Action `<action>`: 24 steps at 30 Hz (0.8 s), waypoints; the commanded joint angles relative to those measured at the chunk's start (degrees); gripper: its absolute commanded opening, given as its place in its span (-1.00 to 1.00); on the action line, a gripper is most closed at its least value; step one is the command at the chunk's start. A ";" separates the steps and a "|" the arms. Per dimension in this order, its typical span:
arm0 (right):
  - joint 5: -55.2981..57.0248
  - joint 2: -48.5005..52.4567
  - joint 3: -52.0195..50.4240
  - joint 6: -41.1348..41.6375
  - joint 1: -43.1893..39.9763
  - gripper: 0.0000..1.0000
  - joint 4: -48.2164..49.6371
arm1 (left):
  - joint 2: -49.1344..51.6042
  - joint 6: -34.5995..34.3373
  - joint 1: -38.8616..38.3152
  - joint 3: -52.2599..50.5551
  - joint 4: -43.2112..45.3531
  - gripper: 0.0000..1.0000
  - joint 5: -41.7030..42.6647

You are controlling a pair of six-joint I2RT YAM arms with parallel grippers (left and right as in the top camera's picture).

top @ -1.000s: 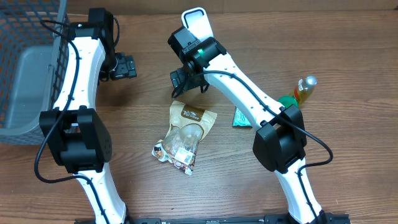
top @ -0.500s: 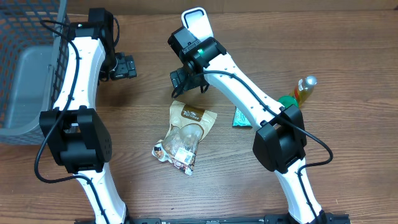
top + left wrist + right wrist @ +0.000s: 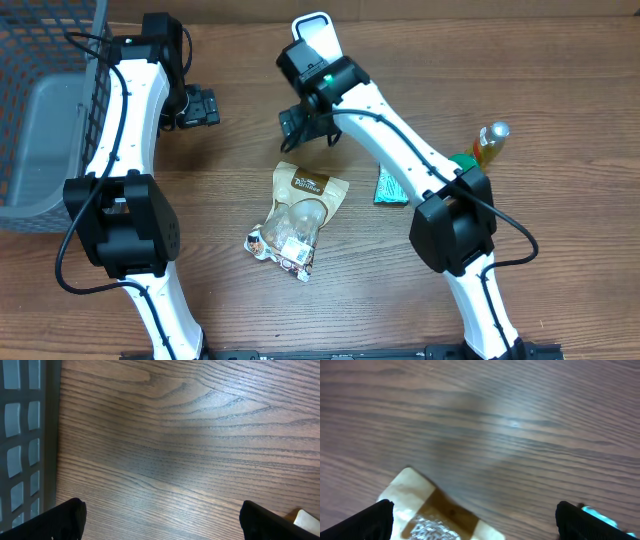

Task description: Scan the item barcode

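Observation:
A brown and cream snack bag (image 3: 300, 205) with a clear window lies flat mid-table. My right gripper (image 3: 306, 124) hovers open just beyond the bag's top edge. In the right wrist view the bag's cream and brown top (image 3: 430, 515) shows low between the two dark fingertips (image 3: 375, 522), and the right gripper (image 3: 480, 527) has nothing in it. My left gripper (image 3: 200, 107) stands open over bare wood at the left, beside the basket, and the left wrist view shows mostly wood grain above the left gripper (image 3: 162, 525). No barcode is visible.
A grey wire basket (image 3: 40, 110) fills the far left, and its wall (image 3: 25, 435) lines the left wrist view. A white device (image 3: 315, 30) lies at the back behind the right arm. A teal packet (image 3: 388, 187), a green object (image 3: 462, 160) and a yellow bottle (image 3: 490, 143) sit at the right.
My right arm has shifted slightly to the right and back, away from the bag's top edge. The left arm and the bag have not moved.

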 commanded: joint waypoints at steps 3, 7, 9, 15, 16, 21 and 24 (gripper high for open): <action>0.81 -6.23 -0.17 0.33 -6.01 1.00 0.22 | -0.24 0.85 -0.24 0.81 0.02 0.99 -0.72; 0.81 -9.70 -0.07 0.33 -10.32 1.00 0.20 | -0.24 0.85 -0.28 0.81 0.02 0.99 -0.72; 0.81 -11.56 -0.07 0.33 -12.15 1.00 0.20 | -0.24 0.85 -0.28 0.81 0.02 0.99 -0.72; 0.81 -16.98 -0.07 0.33 -16.65 1.00 0.20 | -0.24 0.85 -0.28 0.81 0.02 0.99 -0.72; 0.81 -17.81 -0.07 0.33 -17.22 1.00 0.20 | -0.24 0.85 -0.31 0.81 0.02 0.99 -0.72; 0.81 -21.53 -0.07 0.33 -19.67 1.00 0.20 | -0.24 0.85 -0.28 0.81 0.02 0.99 -0.72; 0.81 -22.88 -0.07 0.33 -20.70 1.00 0.17 | -0.24 0.85 -0.28 0.81 0.02 0.99 -0.72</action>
